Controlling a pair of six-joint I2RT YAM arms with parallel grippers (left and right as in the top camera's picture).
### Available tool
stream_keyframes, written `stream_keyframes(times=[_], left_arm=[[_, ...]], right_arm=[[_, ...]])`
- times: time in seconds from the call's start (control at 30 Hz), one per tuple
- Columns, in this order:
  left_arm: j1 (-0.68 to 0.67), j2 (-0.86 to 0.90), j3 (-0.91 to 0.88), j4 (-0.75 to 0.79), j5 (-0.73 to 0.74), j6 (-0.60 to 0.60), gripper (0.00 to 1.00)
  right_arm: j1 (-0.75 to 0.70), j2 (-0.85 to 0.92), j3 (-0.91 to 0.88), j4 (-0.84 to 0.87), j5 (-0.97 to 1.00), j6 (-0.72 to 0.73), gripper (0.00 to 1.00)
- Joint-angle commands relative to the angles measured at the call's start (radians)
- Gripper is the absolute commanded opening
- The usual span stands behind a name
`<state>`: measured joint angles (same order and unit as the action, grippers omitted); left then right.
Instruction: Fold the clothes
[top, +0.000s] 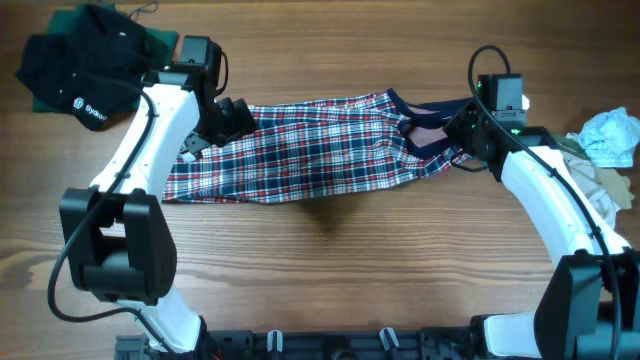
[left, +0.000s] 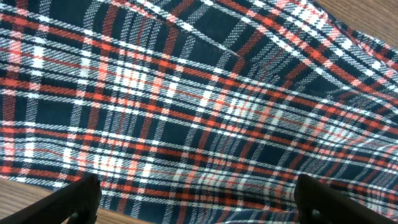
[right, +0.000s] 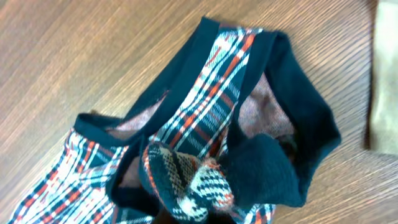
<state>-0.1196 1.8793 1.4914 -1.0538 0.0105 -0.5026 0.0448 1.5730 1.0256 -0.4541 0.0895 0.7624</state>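
**Soft Light From Above, Some Blur Up Close**

The light is bright and soft and comes from above. The wooden table (top: 330, 260) looks evenly lit. A faint shadow lies along the near edge of the plaid cloth (top: 300, 150). The left wrist view is fairly sharp. In the right wrist view, the bunched cloth at the bottom looks blurry, and so does the right edge.

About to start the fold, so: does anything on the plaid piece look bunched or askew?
Yes. The plaid cloth lies mostly flat, but its neck and armhole end is twisted into a wad at the shut right gripper, pinkish inside showing.
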Motion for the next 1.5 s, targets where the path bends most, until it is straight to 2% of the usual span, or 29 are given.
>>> stream_keyframes(times=[0.0,0.2,0.33,0.5,0.63,0.73,0.83,0.9,0.97,1.03,1.07,1.1,1.13,1.17,1.2,1.33,1.4,1.47], left_arm=[[-0.003,0.0,-0.003,-0.001,0.011,0.005,1.0],[-0.003,0.0,-0.003,-0.002,0.011,0.005,1.0],[-0.003,0.0,-0.003,0.0,0.011,0.005,1.0],[-0.003,0.0,-0.003,0.003,0.011,0.005,1.0],[-0.003,0.0,-0.003,0.003,0.011,0.005,1.0],[-0.003,0.0,-0.003,0.003,0.011,0.005,1.0],[-0.003,0.0,-0.003,0.003,0.011,0.005,1.0],[-0.003,0.0,-0.003,0.003,0.011,0.005,1.0],[-0.003,0.0,-0.003,0.003,0.011,0.005,1.0],[-0.003,0.0,-0.003,0.003,0.011,0.005,1.0],[-0.003,0.0,-0.003,0.003,0.007,0.005,1.0],[-0.003,0.0,-0.003,0.003,0.003,0.005,1.0],[-0.003,0.0,-0.003,0.003,0.0,0.005,1.0],[-0.003,0.0,-0.003,0.003,-0.001,0.01,1.0],[-0.003,0.0,-0.003,0.003,0.0,0.024,1.0],[-0.003,0.0,-0.003,0.004,0.001,0.026,0.98],[-0.008,0.001,-0.003,0.003,0.066,0.024,0.72],[-0.024,0.001,-0.003,-0.004,0.127,0.024,0.54]], right_arm=[[0.0,0.016,0.013,0.035,0.072,0.0,0.04],[0.0,0.126,0.013,0.117,0.137,-0.003,0.04],[0.0,0.138,0.013,0.084,0.27,-0.016,0.05],[0.0,0.138,0.013,0.06,0.356,-0.062,0.08],[-0.001,0.138,0.013,0.052,0.369,-0.108,0.14],[-0.01,0.138,0.013,0.035,0.383,-0.109,0.38],[-0.032,0.138,0.013,0.015,0.39,-0.11,0.55],[-0.043,0.138,0.013,0.012,0.389,-0.133,0.64],[-0.045,0.138,0.014,0.008,0.383,-0.148,0.67],[-0.044,0.131,0.024,0.007,0.316,-0.191,0.65],[-0.044,0.112,0.038,0.004,0.22,-0.214,0.55],[-0.044,0.09,0.049,0.006,0.135,-0.223,0.34],[-0.044,0.072,0.056,0.012,0.064,-0.25,0.2],[-0.044,0.051,0.061,0.024,-0.031,-0.299,0.1],[-0.044,0.023,0.064,0.043,-0.161,-0.365,0.04],[-0.035,-0.006,0.063,0.026,-0.492,-0.545,0.04],[-0.007,0.035,0.061,-0.04,-0.499,-0.59,0.04],[0.016,0.078,0.061,-0.063,-0.498,-0.63,0.04]])
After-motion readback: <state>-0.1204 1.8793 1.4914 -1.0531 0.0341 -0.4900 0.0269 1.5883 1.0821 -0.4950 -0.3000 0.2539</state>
